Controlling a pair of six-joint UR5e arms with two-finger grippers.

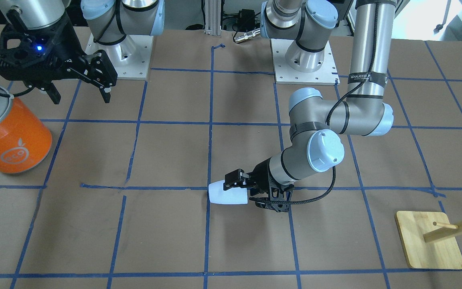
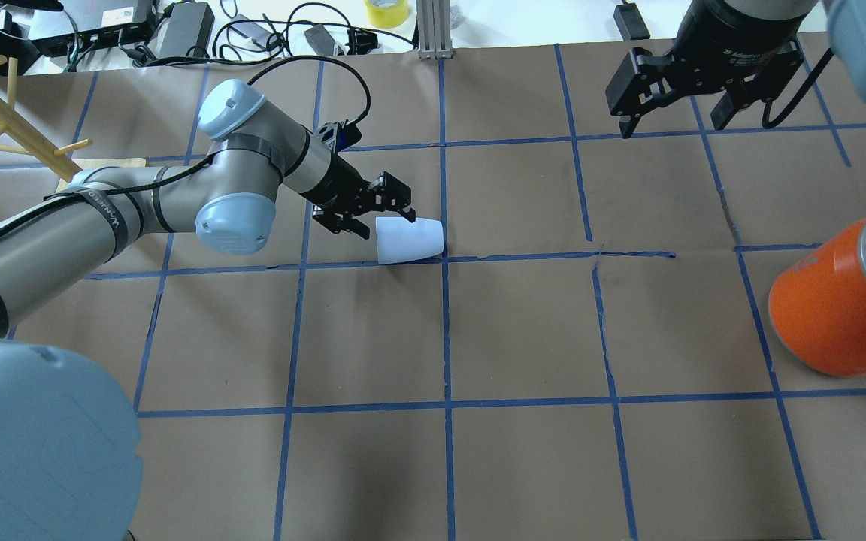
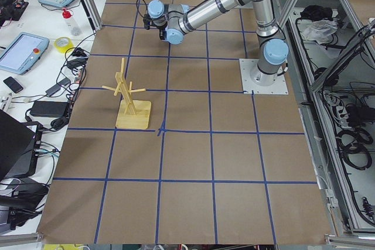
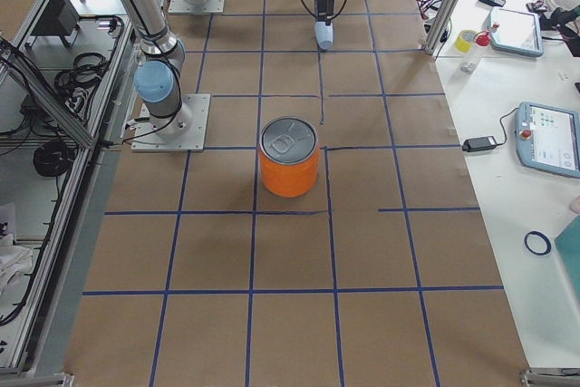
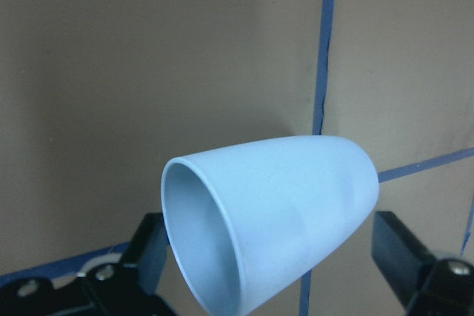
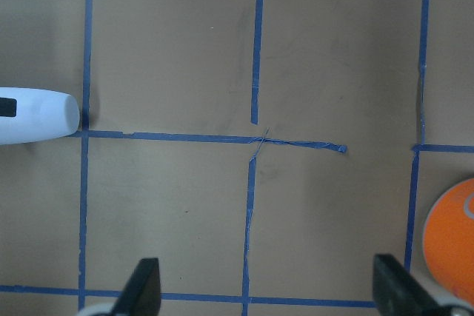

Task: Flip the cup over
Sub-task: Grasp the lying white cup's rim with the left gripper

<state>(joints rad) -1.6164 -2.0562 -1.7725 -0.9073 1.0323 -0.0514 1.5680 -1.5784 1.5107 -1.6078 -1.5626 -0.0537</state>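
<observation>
cup: small pale blue-white tumbler (image 2: 409,240), lying on its side on the table (image 2: 523,338) near the middle, right by a blue tape (image 2: 446,330) crossing. Mouth faces the left gripper, base points toward the can's side.
left gripper: (image 2: 386,223) jaws spread, one on each side of the cup's mouth end. Wrist view shows a gap between one finger and the cup wall, so no squeeze yet. The other finger sits partly behind the rim, contact unclear.
right gripper: (image 2: 670,124) spread wide, holding nothing. It hangs over the table well apart from the cup, nearer the can.
step (judged): pre-grasp; closing on the cup comes next, then lift and turn.
handling (judged): looks light, stiff, thin-walled, smooth plastic. It is round and tapered, so it probably rolls if nudged and may slide out toward the narrow end under a pinch. Not fragile, but a hard clamp could flex the wall.
hold spot (judged): across the wall just behind the rim, where the jaws already stand.
cup markings: none, plain.
can: large, orange, silver top (image 2: 831,300); white round logo seems to read "eco", with a fruit outline.
arm writing: black band (image 1: 361,75) on the left arm reads "WANJEED". Print on the right gripper's body is too small to read.
other: wooden peg stand (image 1: 429,241), well apart from the cup.
</observation>
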